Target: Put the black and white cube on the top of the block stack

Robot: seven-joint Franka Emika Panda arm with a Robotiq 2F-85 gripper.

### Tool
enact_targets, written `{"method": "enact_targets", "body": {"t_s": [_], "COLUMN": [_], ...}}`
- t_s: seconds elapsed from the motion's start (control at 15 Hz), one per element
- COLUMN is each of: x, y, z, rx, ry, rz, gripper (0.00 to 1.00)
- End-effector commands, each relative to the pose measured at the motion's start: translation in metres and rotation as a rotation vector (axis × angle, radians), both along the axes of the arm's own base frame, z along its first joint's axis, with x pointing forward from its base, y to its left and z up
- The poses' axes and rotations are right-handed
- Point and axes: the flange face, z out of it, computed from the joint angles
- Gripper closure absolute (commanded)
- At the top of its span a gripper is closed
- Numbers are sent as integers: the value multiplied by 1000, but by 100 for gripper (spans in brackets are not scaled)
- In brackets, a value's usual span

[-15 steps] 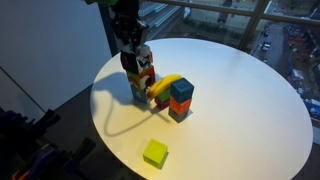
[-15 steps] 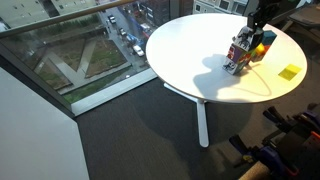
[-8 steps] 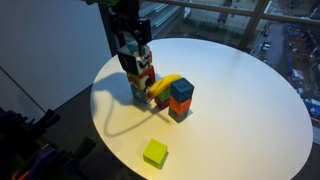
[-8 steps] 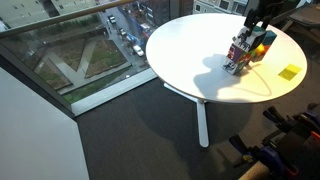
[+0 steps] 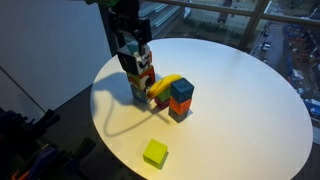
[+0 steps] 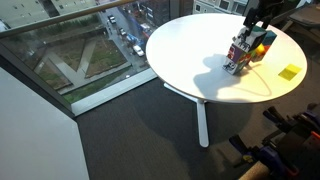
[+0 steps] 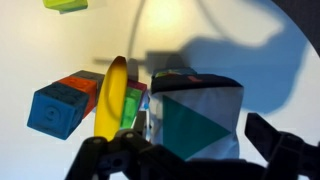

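The black and white cube [image 7: 195, 118] fills the middle of the wrist view, its white face with a green triangle turned up. It sits on top of the block stack [image 5: 141, 84], a column of multicoloured cubes on the round white table [image 5: 240, 110]. My gripper [image 5: 132, 46] hangs directly over the cube, open, with one finger [image 7: 283, 150] standing clear of the cube's side. In both exterior views the stack [image 6: 241, 54] stands upright under the gripper [image 6: 256, 20].
A yellow banana [image 5: 166, 84] leans between the stack and a blue-over-orange-over-grey column of three cubes. A lime-green cube [image 5: 155, 152] lies alone near the table's front edge. The table stands beside a large window [image 6: 70, 60].
The jaws have spread apart and let go of the black and white cube, which stays on the stack. The gripper has risen slightly above it.
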Motion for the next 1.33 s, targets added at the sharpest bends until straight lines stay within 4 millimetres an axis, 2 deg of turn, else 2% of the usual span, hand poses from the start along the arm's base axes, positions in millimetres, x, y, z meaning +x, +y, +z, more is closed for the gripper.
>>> {"method": "enact_targets", "body": {"t_s": [0.0, 0.33, 0.8, 1.27], "x": [0, -5, -23, -51], "y": [0, 0, 0, 22], "z": [14, 27, 65, 102], "rx": [41, 49, 39, 45], "ry": [1, -15, -77, -166], "rz": [-4, -16, -41, -50], "gripper": [0, 0, 0, 0]}}
